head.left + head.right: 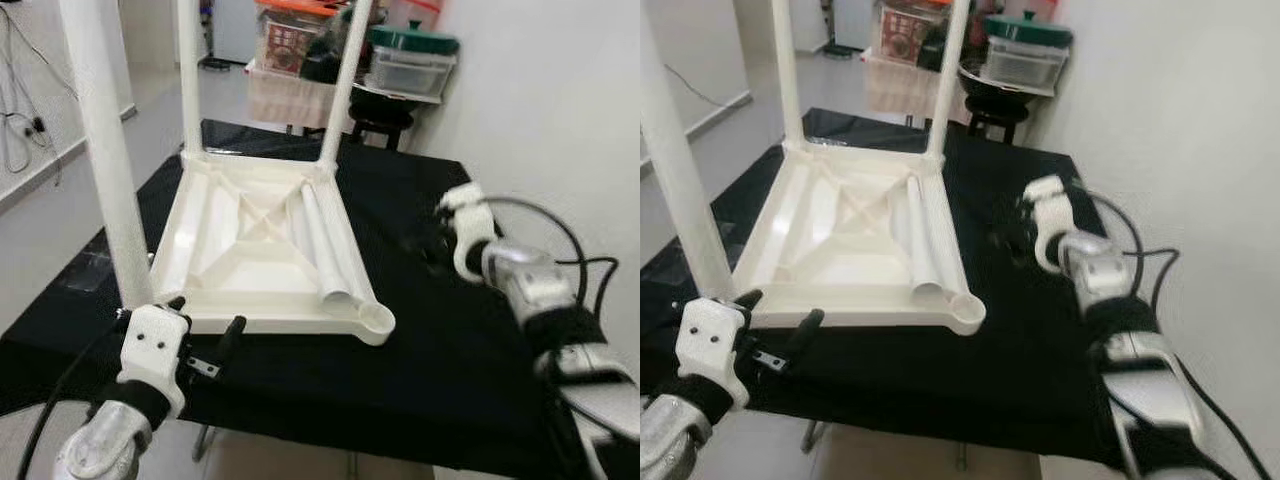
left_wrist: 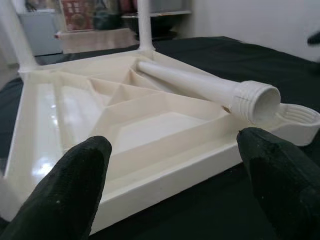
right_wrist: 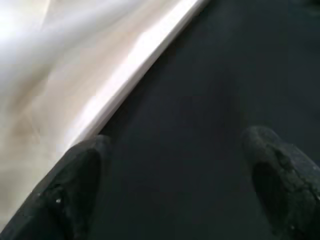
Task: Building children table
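Note:
A white plastic children's tabletop [image 1: 265, 250] lies upside down on a black-covered table [image 1: 440, 350]. Three white legs stand upright in its corners: near left [image 1: 105, 160], far left [image 1: 190, 80] and far right [image 1: 345, 85]. A loose leg [image 1: 325, 250] lies inside the top along its right side, threaded end [image 2: 255, 102] beside the bare corner socket [image 1: 377, 320]. My left gripper [image 1: 207, 322] is open at the top's near edge, close to the near-left leg, holding nothing. My right gripper [image 3: 175, 185] is open high over the black cloth, right of the tabletop.
Clear storage boxes [image 1: 410, 60] with orange and green lids sit on a cart behind the table, with a black stool [image 1: 380, 125] beside it. A white wall [image 1: 560, 100] runs along the right. Cables [image 1: 25, 125] hang on the left wall above bare floor.

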Controlling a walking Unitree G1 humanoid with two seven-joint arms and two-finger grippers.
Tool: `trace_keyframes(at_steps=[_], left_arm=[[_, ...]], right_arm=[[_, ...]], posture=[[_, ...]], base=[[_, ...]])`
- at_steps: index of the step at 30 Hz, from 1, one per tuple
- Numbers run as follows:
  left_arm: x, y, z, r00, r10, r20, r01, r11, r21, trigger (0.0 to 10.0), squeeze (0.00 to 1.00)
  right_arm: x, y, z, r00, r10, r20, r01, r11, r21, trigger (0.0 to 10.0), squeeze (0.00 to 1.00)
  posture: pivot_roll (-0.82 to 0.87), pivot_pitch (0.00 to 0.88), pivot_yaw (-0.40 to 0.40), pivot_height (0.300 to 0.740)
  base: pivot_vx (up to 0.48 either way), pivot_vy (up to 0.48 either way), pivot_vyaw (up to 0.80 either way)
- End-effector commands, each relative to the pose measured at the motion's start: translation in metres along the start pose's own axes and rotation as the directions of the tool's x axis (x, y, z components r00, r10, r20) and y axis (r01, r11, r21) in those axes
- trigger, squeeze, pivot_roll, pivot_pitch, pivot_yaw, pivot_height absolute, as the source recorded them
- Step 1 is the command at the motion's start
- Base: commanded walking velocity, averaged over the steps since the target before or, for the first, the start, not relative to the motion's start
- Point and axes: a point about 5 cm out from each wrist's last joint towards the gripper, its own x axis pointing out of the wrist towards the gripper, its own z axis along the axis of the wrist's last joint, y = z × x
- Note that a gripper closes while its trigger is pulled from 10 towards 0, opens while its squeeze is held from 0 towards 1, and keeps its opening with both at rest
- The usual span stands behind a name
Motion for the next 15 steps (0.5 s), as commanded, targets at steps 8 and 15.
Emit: trace_keyframes(at_steps=[8,15], left_arm=[[0.000,-0.001,-0.004,0.999,-0.031,-0.019,0.031,0.999,0.008,10.0,0.00],[0.000,-0.002,-0.005,0.999,-0.042,-0.023,0.043,0.999,0.026,10.0,0.00]], right_arm=[[-0.002,0.027,-0.010,0.973,0.201,-0.117,-0.220,0.958,-0.184,10.0,0.00],[0.029,0.077,-0.012,0.934,0.300,-0.195,-0.338,0.919,-0.202,10.0,0.00]], posture=[[0.12,0.000,-0.114,0.740],[0.13,0.000,-0.114,0.740]], base=[[0.000,0.000,0.00],[0.000,0.000,0.00]])
